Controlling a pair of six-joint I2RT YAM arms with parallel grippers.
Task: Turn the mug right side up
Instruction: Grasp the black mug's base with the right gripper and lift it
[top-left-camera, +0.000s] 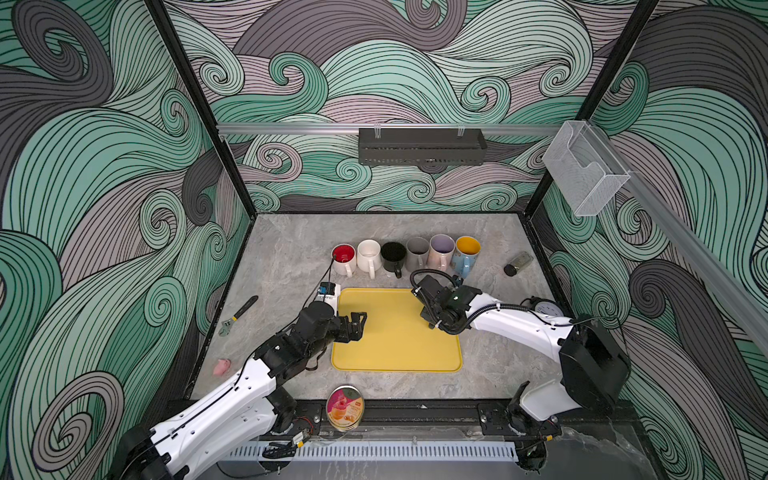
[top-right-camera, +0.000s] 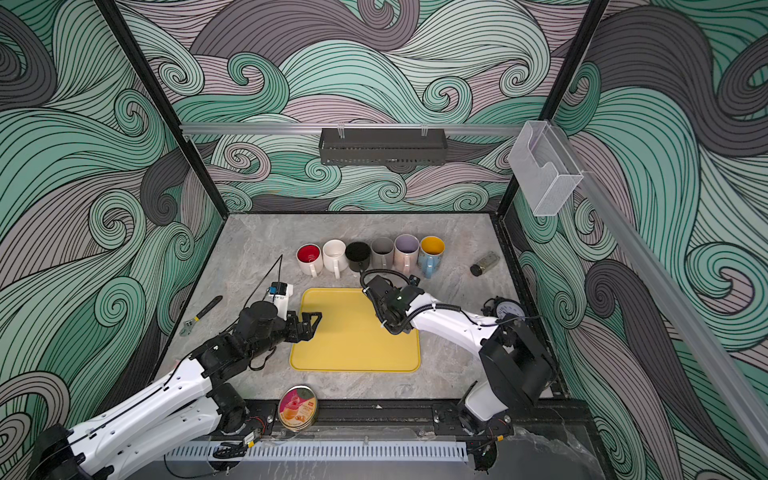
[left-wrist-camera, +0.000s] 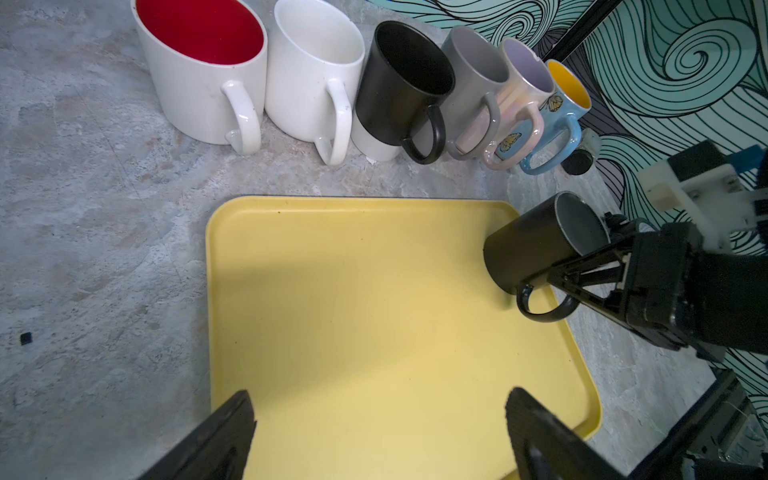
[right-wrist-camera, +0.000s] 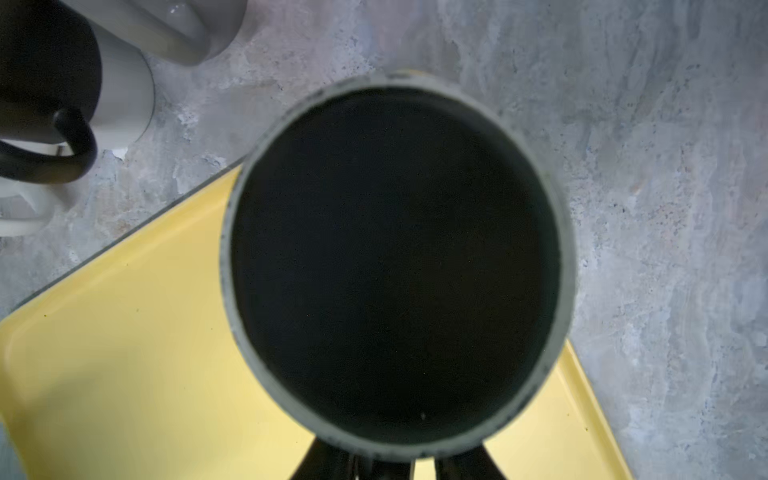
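The mug (left-wrist-camera: 536, 245), matte black with a pale rim, is tilted over the tray's (left-wrist-camera: 353, 311) far right corner. Its base is low and its mouth faces straight back along the right claw (left-wrist-camera: 577, 262), which is closing on its handle. The left claw (left-wrist-camera: 374, 419) hangs wide open over the tray's left side, farther off. 6 upright mugs (left-wrist-camera: 311, 83) line the counter (left-wrist-camera: 104, 249) behind.

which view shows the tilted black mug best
The left wrist view: the tilted black mug shows its side, handle and rim there. The right wrist view shows only its dark mouth, close up. Both top views hide it under the right arm.
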